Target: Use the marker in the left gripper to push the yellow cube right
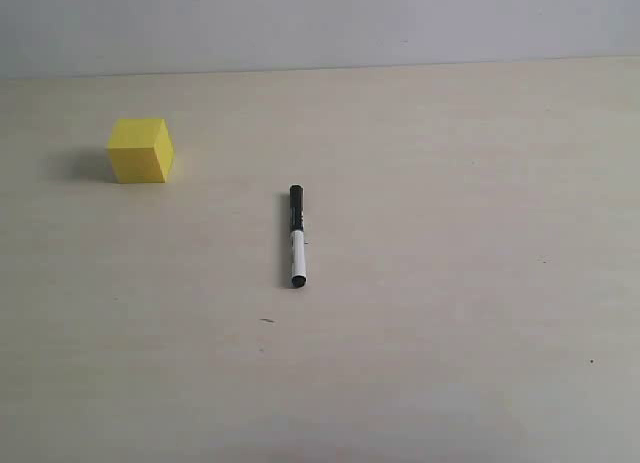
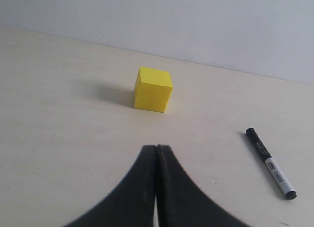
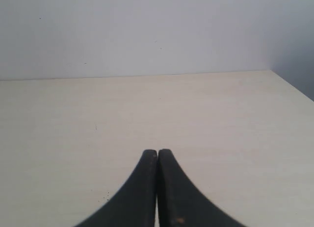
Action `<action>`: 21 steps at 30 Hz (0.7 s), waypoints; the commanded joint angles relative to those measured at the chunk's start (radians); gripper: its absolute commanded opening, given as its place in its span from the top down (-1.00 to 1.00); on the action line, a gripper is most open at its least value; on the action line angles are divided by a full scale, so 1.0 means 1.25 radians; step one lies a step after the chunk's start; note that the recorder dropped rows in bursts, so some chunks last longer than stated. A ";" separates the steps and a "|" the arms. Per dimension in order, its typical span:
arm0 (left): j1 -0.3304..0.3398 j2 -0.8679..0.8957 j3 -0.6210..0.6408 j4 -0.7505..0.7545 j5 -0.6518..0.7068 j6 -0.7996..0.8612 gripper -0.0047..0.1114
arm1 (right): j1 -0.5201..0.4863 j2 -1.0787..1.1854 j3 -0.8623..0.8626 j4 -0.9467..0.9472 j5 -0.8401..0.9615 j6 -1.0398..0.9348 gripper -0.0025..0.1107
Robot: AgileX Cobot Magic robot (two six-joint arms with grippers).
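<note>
My left pincer [image 2: 156,149], seen only in its wrist view, is clenched on nothing, and my right pincer [image 3: 157,152] likewise. The matte, sharp-edged yellow cube [image 1: 140,151] sits upper left in the exterior frame. The slim black-and-white marker [image 1: 296,236] lies centre on the pale desk [image 1: 450,303], its barrel lettering too small to read.

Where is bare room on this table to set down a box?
Widest bare patch: the table right of the marker, exterior view. The near strip before the marker is free. Only the far left, around the yellow cube, and the marker's spot in the centre are taken.
</note>
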 commanded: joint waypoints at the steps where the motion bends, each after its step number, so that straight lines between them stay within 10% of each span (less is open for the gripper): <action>1: 0.002 -0.005 0.002 -0.003 -0.004 0.002 0.90 | -0.006 -0.005 0.004 -0.002 -0.010 -0.001 0.96; 15: 0.002 -0.005 0.002 -0.258 -0.325 0.030 0.90 | -0.006 -0.005 0.004 -0.002 -0.010 -0.001 0.96; 21: 0.002 -0.005 -0.002 -0.248 -0.566 -0.214 0.90 | -0.006 -0.005 0.004 -0.002 -0.010 0.000 0.96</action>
